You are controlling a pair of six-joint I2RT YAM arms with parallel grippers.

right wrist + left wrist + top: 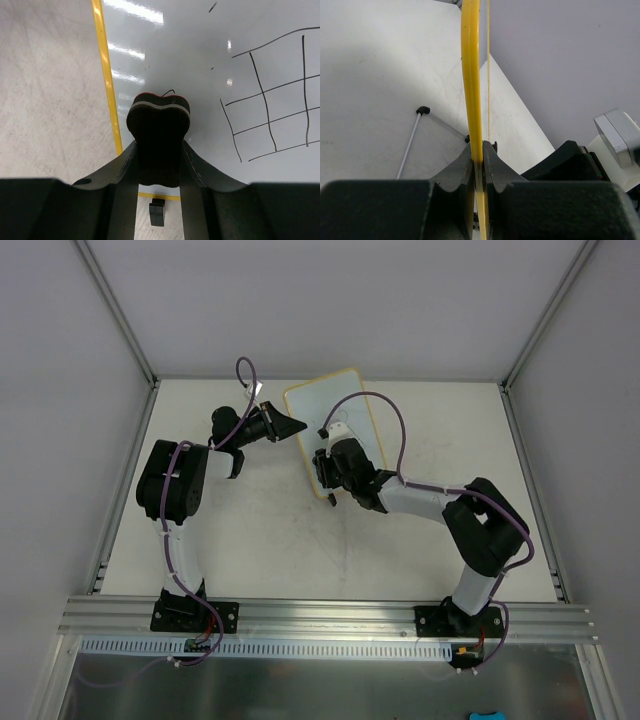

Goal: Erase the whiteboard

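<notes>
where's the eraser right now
Right wrist view: the black eraser block, clamped in the right gripper, is over the yellow-framed whiteboard, beside its pen grid.

The left arm rises from its base at lower left, folds at the elbow, and extends toward upper centre. The left end effector is closed, both fingers clamped flat on the yellow frame edge of the whiteboard. The right arm rises from lower right, bends at the elbow, and reaches left toward centre frame. The right end effector is closed on a dark eraser, wrist pitched down toward the board face.
</notes>
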